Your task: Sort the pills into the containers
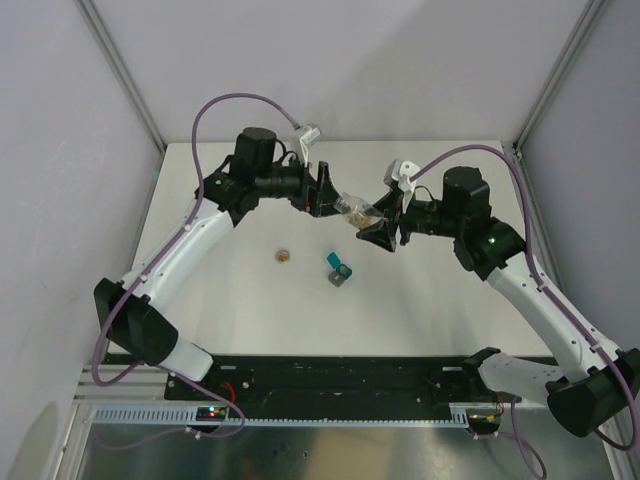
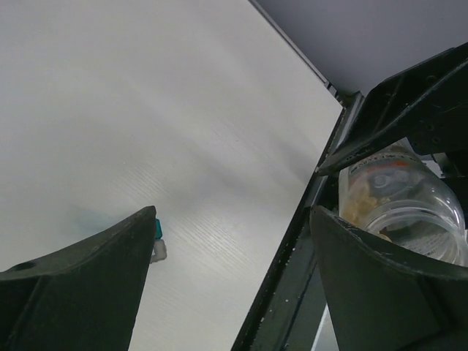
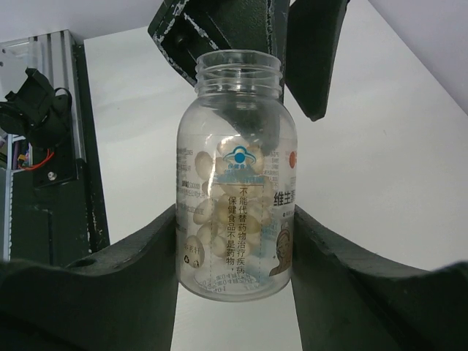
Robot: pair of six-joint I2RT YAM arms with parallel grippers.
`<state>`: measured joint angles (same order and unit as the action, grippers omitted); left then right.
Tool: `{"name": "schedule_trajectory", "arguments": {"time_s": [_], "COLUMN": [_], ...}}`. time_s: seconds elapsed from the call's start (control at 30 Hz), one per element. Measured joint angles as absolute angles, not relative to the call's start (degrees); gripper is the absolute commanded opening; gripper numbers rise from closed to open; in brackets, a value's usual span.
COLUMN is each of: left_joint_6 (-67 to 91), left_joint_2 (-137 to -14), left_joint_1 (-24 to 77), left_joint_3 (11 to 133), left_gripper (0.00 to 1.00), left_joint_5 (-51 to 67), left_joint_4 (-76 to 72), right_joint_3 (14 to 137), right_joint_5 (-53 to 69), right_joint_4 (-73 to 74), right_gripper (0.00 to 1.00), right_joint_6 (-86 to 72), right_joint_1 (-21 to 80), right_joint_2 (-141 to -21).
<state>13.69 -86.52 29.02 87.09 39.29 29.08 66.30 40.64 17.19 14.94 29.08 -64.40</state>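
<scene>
My right gripper [image 1: 382, 232] [image 3: 235, 219] is shut on a clear, uncapped pill bottle [image 1: 355, 210] [image 3: 235, 183] holding several pale pills, lifted above the table. My left gripper [image 1: 323, 192] [image 2: 232, 216] is open and empty, close to the bottle's mouth; the bottle [image 2: 402, 201] shows beside its right finger, not between the jaws. Its black fingers [image 3: 314, 58] show behind the bottle neck in the right wrist view. The amber vial [image 1: 284, 257] stands on the table [image 1: 430, 310]. The teal box [image 1: 338, 270] with its grey flap lies right of the vial; a sliver of the box [image 2: 157, 229] shows in the left wrist view.
The white table is walled by grey panels with metal posts at the back corners. A black rail [image 1: 350, 375] with the arm bases runs along the near edge. The left arm's purple cable [image 1: 215, 105] loops above the back left.
</scene>
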Motion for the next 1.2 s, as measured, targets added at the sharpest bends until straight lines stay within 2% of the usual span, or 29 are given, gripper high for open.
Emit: {"name": "schedule_trajectory", "arguments": {"time_s": [0.73,0.97,1.2], "left_joint_6": [15.73,8.54,0.71], "left_joint_2": [-79.46,-79.46,-88.99], "left_joint_1": [30.35,25.08,24.58], "left_joint_3": [80.53,75.09,73.03], "left_gripper": [0.9,0.9,0.88], "left_joint_5": [34.37,24.86,14.06], "left_joint_4": [27.0,28.03,32.16], "right_joint_3": [66.78,66.04,61.6], "right_joint_5": [39.05,39.07,38.96], "right_joint_4": [18.76,22.68,25.58], "right_gripper": [0.0,0.0,0.0], "right_joint_6": [15.35,18.26,20.75], "right_joint_1": [28.84,28.67,28.64], "right_joint_2": [-66.41,-66.02,-63.33]}}
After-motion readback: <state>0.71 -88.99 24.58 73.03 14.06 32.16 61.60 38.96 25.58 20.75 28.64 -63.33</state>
